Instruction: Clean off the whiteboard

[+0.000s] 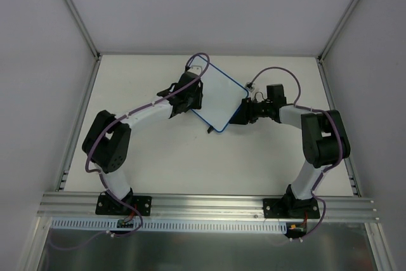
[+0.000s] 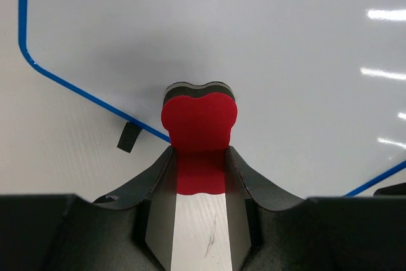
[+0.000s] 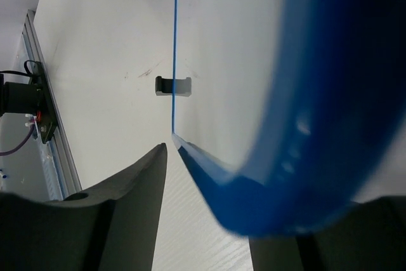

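Observation:
The whiteboard lies at an angle in the middle of the table, its white face showing no writing. My left gripper is at its left edge, shut on the red eraser. In the left wrist view the gripper holds the eraser's dark felt end clear above the board, just inside the blue frame. My right gripper is at the board's right corner. In the right wrist view the blurred blue frame sits between the jaws and hides the right finger.
A black foot of the board shows under its edge, also in the right wrist view. The white table is walled on three sides. An aluminium rail runs along its near edge.

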Controlling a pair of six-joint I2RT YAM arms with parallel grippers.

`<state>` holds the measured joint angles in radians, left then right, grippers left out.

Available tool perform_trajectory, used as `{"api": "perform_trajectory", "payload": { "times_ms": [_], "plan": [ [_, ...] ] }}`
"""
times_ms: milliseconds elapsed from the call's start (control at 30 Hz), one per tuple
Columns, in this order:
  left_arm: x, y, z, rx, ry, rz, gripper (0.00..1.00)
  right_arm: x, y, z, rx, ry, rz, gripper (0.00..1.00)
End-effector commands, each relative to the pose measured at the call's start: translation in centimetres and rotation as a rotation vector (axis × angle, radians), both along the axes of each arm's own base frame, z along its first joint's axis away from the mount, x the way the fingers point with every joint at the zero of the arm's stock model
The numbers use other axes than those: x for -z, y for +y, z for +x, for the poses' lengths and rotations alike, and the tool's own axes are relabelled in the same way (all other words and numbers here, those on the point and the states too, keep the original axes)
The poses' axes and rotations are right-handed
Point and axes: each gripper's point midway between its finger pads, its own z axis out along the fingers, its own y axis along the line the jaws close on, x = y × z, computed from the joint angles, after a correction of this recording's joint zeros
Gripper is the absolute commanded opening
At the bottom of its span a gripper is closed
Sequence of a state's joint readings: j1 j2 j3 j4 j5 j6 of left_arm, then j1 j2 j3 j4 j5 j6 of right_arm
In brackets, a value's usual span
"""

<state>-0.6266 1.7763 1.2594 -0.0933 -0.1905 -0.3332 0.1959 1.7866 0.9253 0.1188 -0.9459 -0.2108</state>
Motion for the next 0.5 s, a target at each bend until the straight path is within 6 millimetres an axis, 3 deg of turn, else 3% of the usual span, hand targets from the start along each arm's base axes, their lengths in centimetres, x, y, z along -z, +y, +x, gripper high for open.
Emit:
{"api": "perform_trajectory", "payload": {
  "times_ms": [0, 267, 367, 467],
  "plan": [
    [-3.1, 0.7, -0.6, 0.018, -0.067, -0.019, 0.0, -0.6, -0.2, -0.1, 0.007, -0.042, -0.018, 0.53],
    [-4.2, 3.8, -3.3, -0.012, -0.077, 0.003, 0.0, -2.8, -1.8, -0.1, 0.091, -0.095, -0.045, 0.7],
    [-3.1, 4.6, -4.4, -0.024, -0.043, -0.009, 0.0, -3.0, -2.8, -0.1, 0.142, -0.094, -0.064, 0.76],
    [-1.7, 4.1, -4.8, -0.028, 0.01, -0.037, 0.0, -3.8, -3.4, -0.5, 0.172, -0.103, -0.059, 0.79]
  ]
}}
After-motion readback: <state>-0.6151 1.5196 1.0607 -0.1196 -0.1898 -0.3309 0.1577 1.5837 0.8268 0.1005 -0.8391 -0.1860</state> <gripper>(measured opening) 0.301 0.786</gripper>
